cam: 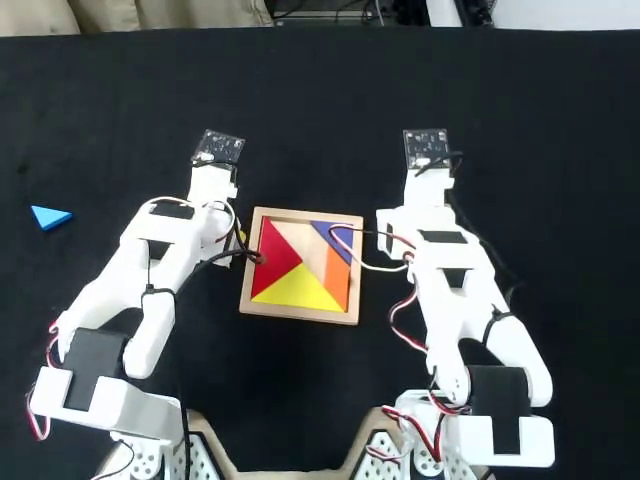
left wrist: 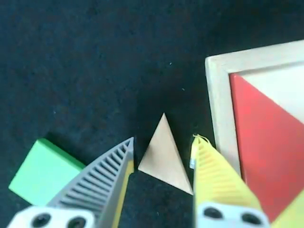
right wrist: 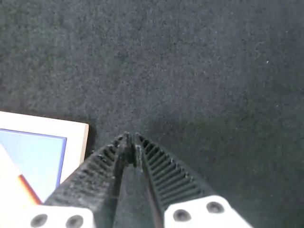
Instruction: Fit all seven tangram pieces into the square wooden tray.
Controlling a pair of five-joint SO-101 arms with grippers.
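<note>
Tan triangle (left wrist: 165, 159) lies inside the open left tool (left wrist: 163, 138), a green piece (left wrist: 42, 171) partly hidden behind the tool's left finger; right tool (right wrist: 130, 137) closed, empty.

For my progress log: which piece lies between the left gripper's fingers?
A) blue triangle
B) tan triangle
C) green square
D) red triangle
B: the tan triangle lies inside the open left gripper, while the green square lies outside it.
</note>
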